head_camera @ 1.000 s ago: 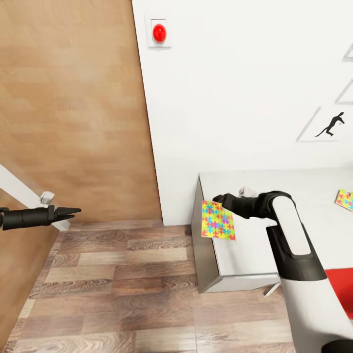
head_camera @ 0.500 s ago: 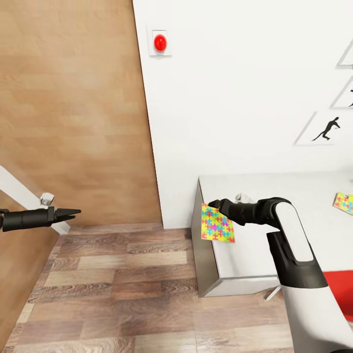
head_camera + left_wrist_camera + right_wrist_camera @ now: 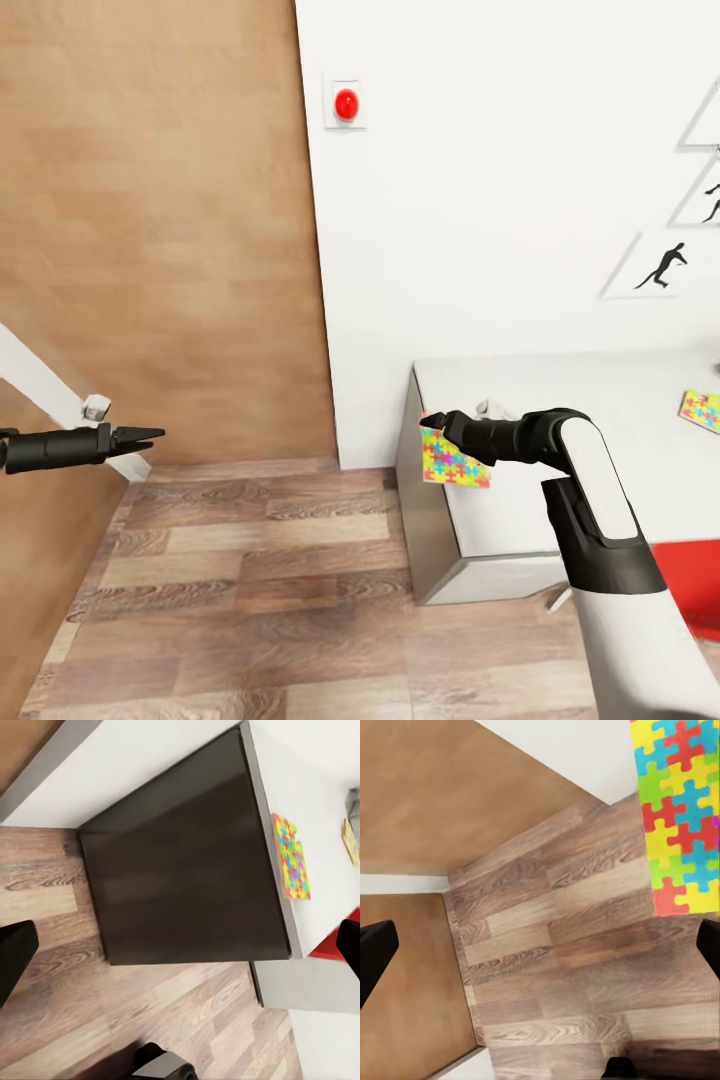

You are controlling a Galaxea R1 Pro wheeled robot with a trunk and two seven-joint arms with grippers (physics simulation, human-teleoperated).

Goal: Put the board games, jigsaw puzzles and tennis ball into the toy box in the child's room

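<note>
In a white-walled room with wood-plank floor, the right gripper (image 3: 432,420) has its jaws open beside a thin multicoloured jigsaw square (image 3: 452,459), lying on the pale grey worktop (image 3: 600,400) and jutting over its edge. The left gripper (image 3: 150,433) waits, jaws open. No writing is legible.

Two jigsaw puzzles: one (image 3: 453,468) at the right pincer (image 3: 432,418), one (image 3: 700,410) far behind it; three wall pictures (image 3: 655,266).
</note>
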